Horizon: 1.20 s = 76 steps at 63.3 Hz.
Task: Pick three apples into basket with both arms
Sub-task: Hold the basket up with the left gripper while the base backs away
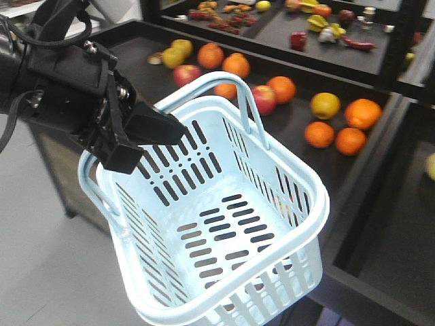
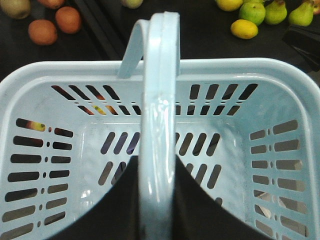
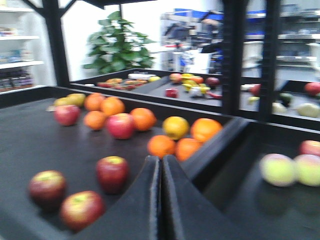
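My left gripper [image 1: 146, 132] is shut on one loop handle [image 2: 159, 100] of the pale blue slotted basket [image 1: 312, 204] and holds it tilted in the air in front of the black shelf. In the left wrist view the handle runs between the jaws [image 2: 159, 165] over the basket's rim [image 2: 75, 70]; no fruit shows inside. My right gripper [image 3: 161, 160] is shut and empty, low over the shelf. Three dark maroon apples lie to its left: one [image 3: 112, 172] nearest, two [image 3: 46, 187] [image 3: 81, 209] further left and closer to the camera.
Oranges [image 3: 172, 146] lie just past the right fingertips, with more oranges and pinkish-red apples [image 3: 120, 125] behind. A raised black divider [image 3: 220, 145] borders the tray on the right. In the front view, oranges [image 1: 319, 134] and a yellow fruit [image 1: 325, 104] lie beyond the basket.
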Motion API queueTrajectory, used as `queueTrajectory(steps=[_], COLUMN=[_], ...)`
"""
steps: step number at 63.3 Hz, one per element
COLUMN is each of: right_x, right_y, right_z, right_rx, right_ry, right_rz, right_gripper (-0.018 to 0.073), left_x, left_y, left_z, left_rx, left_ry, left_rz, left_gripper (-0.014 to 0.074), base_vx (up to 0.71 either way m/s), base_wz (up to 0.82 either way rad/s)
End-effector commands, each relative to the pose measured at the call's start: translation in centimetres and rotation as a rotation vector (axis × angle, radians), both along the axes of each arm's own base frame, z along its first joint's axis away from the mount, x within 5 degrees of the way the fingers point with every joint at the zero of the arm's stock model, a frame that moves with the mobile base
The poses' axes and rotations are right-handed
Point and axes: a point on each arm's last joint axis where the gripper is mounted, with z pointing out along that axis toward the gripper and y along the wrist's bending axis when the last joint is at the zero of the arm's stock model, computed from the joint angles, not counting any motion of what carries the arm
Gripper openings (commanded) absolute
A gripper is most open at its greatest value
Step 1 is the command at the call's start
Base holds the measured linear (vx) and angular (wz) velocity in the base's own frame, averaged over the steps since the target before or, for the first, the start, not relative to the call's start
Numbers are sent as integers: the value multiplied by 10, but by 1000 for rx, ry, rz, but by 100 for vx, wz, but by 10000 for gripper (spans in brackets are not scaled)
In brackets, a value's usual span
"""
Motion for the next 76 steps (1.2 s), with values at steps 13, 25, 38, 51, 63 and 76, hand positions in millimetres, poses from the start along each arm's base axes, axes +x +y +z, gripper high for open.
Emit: queueTrajectory(steps=[13,25,38,51,63,76], right_x=[-1,-1,-1,-1,-1,-1], right_y=[1,1,1,1,1,1], right_z=[2,2,2,2,2,2], right_rx=[-20,-20,-20,-20,-20,-20], right_ry=[-66,-66,-66,-66,-66,-66], right_rz=[8,8,8,8,8,8], right_gripper=[-5,-5,-5,-5,-5,-5], left_x=[-9,-9,-9,-9,-9,-9], left_y=[1,1,1,1,1,1], left_z=[23,23,23,23,23,23], left_rx=[-110,-110,-110,-110,-110,-110], left_ry=[-60,-60,-60,-60,-60,-60], left_rz=[21,21,21,21,21,21], left_gripper=[-6,-6,-6,-6,-6,-6], base_vx=[-15,-14,-13,-12,-11,-11], base_wz=[56,52,49,45,42,41])
